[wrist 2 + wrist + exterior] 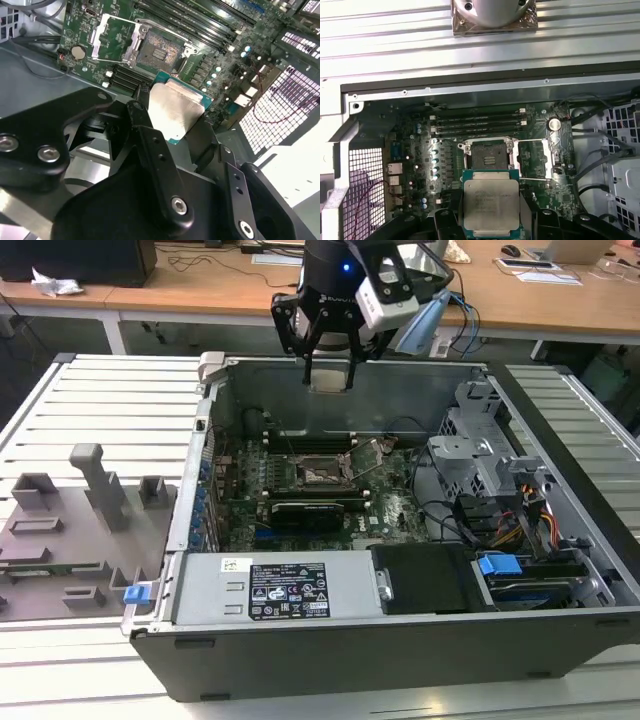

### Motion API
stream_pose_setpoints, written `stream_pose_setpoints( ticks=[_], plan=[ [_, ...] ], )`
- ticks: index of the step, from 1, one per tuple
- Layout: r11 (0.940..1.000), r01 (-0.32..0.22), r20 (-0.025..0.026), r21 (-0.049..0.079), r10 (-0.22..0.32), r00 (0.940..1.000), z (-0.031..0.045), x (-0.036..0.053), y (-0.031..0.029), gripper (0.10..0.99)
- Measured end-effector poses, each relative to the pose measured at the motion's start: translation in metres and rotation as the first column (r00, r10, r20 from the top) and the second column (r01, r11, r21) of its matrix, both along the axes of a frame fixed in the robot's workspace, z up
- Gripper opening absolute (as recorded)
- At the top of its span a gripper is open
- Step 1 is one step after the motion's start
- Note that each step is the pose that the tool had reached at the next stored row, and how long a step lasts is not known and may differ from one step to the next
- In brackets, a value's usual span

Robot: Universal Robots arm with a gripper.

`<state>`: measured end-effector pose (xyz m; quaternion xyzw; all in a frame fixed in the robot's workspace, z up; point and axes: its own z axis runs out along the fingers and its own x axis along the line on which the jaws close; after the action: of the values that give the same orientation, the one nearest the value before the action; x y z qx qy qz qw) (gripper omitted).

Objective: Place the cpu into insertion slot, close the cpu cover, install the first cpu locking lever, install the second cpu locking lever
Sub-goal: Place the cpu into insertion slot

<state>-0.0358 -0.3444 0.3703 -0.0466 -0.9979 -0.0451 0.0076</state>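
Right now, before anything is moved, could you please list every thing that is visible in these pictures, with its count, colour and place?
computer case: one, dark grey, open, on the slatted table.
circuit board: one, green, inside the case.
insertion slot: one, dark with silvery rim, on the board, empty.
cpu cover: one, silvery, swung open beside the slot.
memory slots: several, black, beside the slot.
coin battery: one, silver, on the board.
fixture tray: one, grey, on the table at the exterior view's left of the case.
cpu: one, silver-grey, held above the board.
end effector: one, black, shut on the cpu.
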Motion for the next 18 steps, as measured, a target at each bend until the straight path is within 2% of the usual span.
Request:
stream_pose_setpoints(
  ticks=[7,13,18],
  plan=[
    [0.9961,0.089,0.0,0.0,-0.089,0.9961,0.0,0.0,0.0,0.541],
    [0.9923,0.124,0.0,0.0,-0.124,0.9923,0.0,0.0,0.0,0.541],
    [0.9867,0.163,0.0,0.0,-0.163,0.9867,0.0,0.0,0.0,0.541]
  ],
)
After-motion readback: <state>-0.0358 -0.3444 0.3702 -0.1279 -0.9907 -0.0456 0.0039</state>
